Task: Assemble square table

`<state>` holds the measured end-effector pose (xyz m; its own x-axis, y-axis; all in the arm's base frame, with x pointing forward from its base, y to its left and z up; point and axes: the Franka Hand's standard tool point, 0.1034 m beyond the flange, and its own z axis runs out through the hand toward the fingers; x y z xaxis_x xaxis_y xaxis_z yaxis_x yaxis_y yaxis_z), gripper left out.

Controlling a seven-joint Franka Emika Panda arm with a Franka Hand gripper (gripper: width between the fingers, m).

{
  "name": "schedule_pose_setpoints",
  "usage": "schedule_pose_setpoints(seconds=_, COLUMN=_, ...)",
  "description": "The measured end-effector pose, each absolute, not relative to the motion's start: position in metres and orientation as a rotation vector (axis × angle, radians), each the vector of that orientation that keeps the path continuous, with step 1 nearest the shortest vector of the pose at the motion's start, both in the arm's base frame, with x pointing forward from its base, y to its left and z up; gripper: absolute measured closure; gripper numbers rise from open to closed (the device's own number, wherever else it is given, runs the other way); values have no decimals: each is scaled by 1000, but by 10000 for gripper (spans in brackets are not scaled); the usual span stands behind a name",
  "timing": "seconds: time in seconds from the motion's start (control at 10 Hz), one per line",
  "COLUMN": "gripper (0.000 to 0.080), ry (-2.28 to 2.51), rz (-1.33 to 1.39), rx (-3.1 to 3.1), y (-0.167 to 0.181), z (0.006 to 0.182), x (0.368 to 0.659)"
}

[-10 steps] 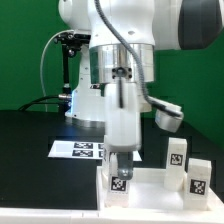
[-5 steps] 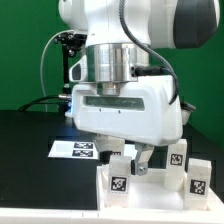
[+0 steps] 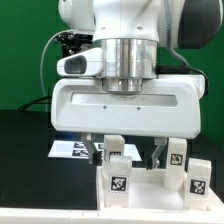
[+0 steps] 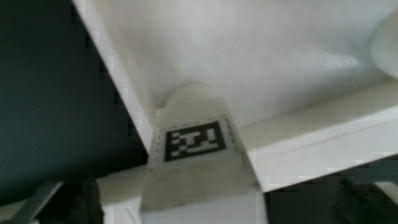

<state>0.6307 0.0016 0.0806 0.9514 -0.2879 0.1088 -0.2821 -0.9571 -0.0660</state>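
Square table [image 3: 150, 185]: leg [image 3: 117, 178] straddled by parted fingers at the nearest corner.

The gripper [image 3: 128, 152] is spread wide, nothing clamped; it should be centred over that leg before closing. Behind, the marker board [image 3: 75, 149] lies flat.

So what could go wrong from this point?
1. The open gripper straddles a tagged leg with little room either side; a finger could bump the legs beside it.
2. In the wrist view the leg sits off centre, so closing may tilt it.
3. The hand hides much of the tabletop from the exterior view.
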Motion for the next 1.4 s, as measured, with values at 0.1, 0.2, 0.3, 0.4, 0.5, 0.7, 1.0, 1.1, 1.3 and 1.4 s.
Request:
schedule_pose_setpoints(seconds=0.1, gripper=150, ry=484, rz=-180, rx=-3047, y=1, z=81, x=631)
schedule_pose_setpoints(seconds=0.2, gripper=264, ry=504, rz=-180, rx=-3043, y=1, z=80, x=631)
schedule_pose_setpoints(seconds=0.3, gripper=264, ry=517, rz=-179, rx=-3040, y=1, z=80, x=631)
schedule_pose_setpoints(seconds=0.4, gripper=438, ry=578, rz=-178, rx=-3027, y=1, z=80, x=631)
schedule_pose_setpoints(seconds=0.5, gripper=438, ry=712, rz=-173, rx=-2992, y=1, z=80, x=631)
schedule_pose_setpoints(seconds=0.7, gripper=515, ry=944, rz=-184, rx=-2920, y=0, z=80, x=631)
schedule_pose_setpoints(seconds=1.0, gripper=515, ry=1422, rz=-162, rx=-2691, y=0, z=81, x=631)
schedule_pose_setpoints(seconds=1.1, gripper=515, ry=1635, rz=-141, rx=-2556, y=1, z=81, x=631)
schedule_pose_setpoints(seconds=1.3, gripper=515, ry=1967, rz=-69, rx=-2236, y=2, z=81, x=631)
schedule_pose_setpoints(seconds=1.4, gripper=514, ry=2074, rz=-48, rx=-2111, y=3, z=81, x=632)
